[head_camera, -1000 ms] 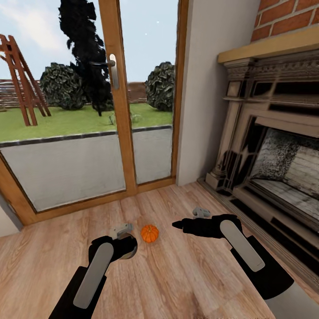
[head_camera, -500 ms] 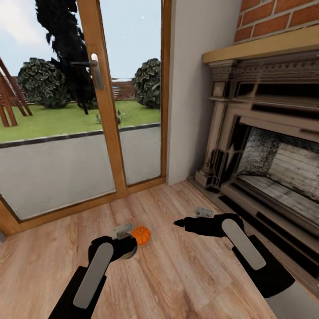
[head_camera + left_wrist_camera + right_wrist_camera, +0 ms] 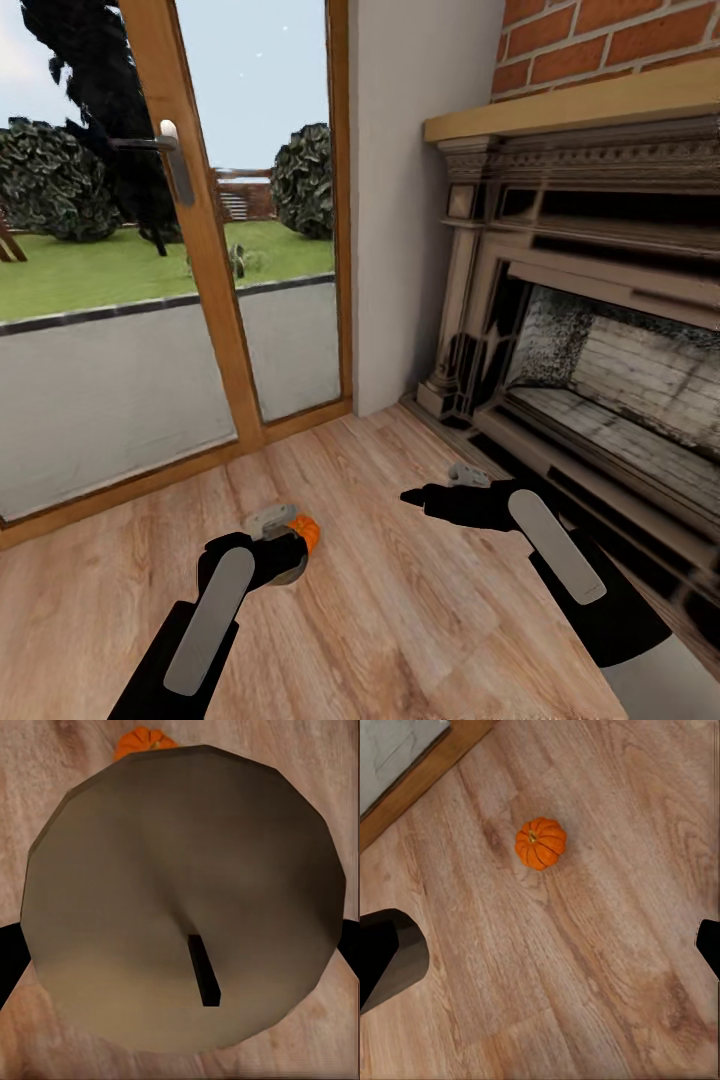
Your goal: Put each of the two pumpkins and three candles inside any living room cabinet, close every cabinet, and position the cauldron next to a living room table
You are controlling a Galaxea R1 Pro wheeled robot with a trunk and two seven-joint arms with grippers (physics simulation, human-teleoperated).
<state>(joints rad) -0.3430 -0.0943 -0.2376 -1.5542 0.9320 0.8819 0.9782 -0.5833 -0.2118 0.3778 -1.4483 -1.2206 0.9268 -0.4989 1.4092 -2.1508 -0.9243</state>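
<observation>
On the wooden floor ahead of me, just past my left fingers, a small orange pumpkin sits low in the head view, half hidden behind my left wrist. My left fingers are closed around a squat whitish-grey candle, whose round face with its short dark wick crowds my left wrist view, with the pumpkin's top peeking over the candle's far edge and a sliver of dark finger showing at each side. My right fingers hover above the floor near the base of the fireplace, well apart from the pumpkin. From the right wrist view I look down on the pumpkin, upright with its short stem showing, alone on the boards; the two dark tips of my right fingers stand wide apart at opposite edges of that picture, with nothing between them. Beyond the pumpkin a glazed door with a wooden frame and a metal handle looks out on grass and bushes, and brickwork rises above the fireplace mantel to my right.
</observation>
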